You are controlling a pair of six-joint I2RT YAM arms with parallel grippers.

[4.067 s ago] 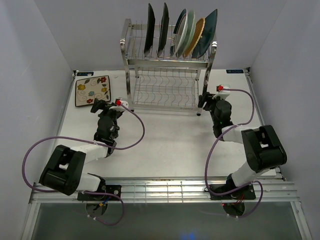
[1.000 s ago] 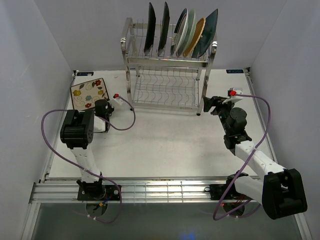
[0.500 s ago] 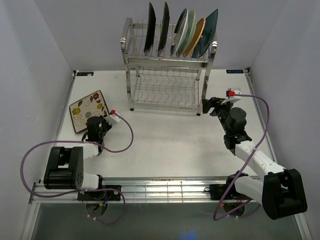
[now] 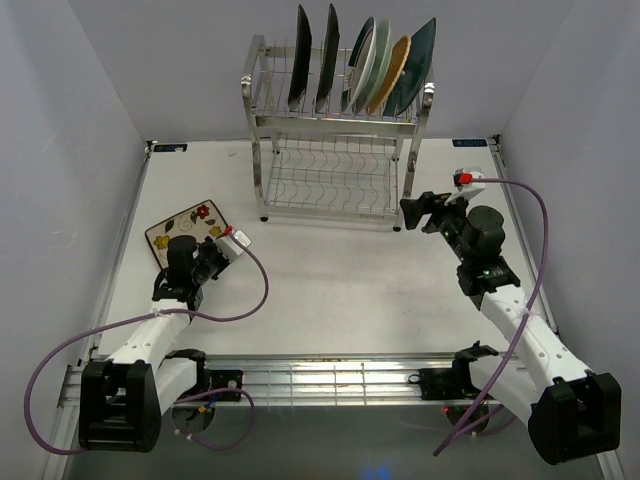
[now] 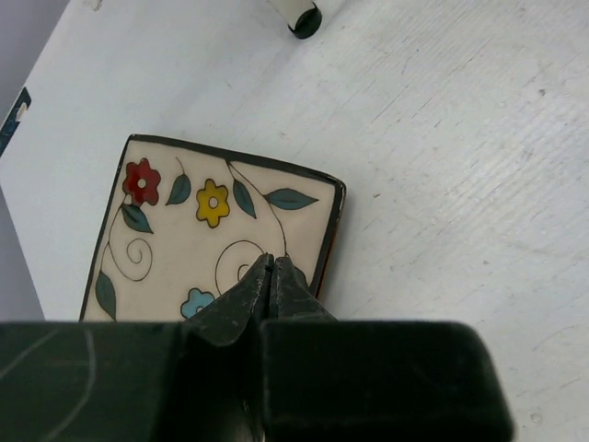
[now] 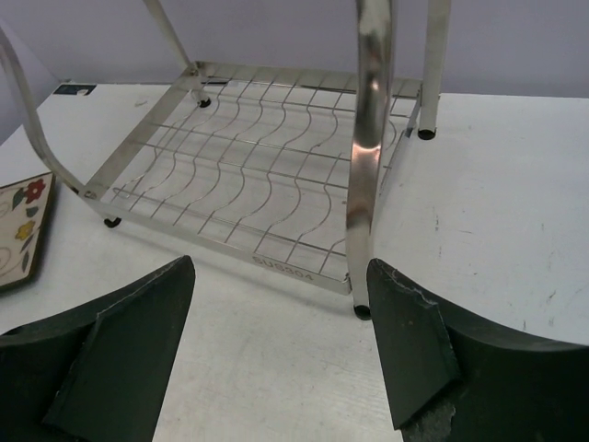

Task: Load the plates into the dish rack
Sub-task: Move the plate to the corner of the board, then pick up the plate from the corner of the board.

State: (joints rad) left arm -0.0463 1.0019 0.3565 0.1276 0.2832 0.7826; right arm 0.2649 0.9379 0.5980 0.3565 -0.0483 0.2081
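The job looks nearly done: glazed plates, round and squarish, stand on edge in the top tier of the shiny steel-wire dish rack. Only the glossy cream floral plate, rectangular and dark-rimmed, lies flat on the white tabletop, left of the rack. The left gripper has its jaws pinched shut over the plate's face, while the right gripper faces the rack's wavy lower shelf, jaws wide apart and holding nothing.

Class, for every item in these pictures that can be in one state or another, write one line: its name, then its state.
Floral plate, lying flat on the table, not yet racked.
Racked plates, standing on edge in the top shelf.
Dish rack, upright; bottom shelf empty.
Left gripper, shut, tips over the floral plate.
Right gripper, open, holding nothing, facing the rack.
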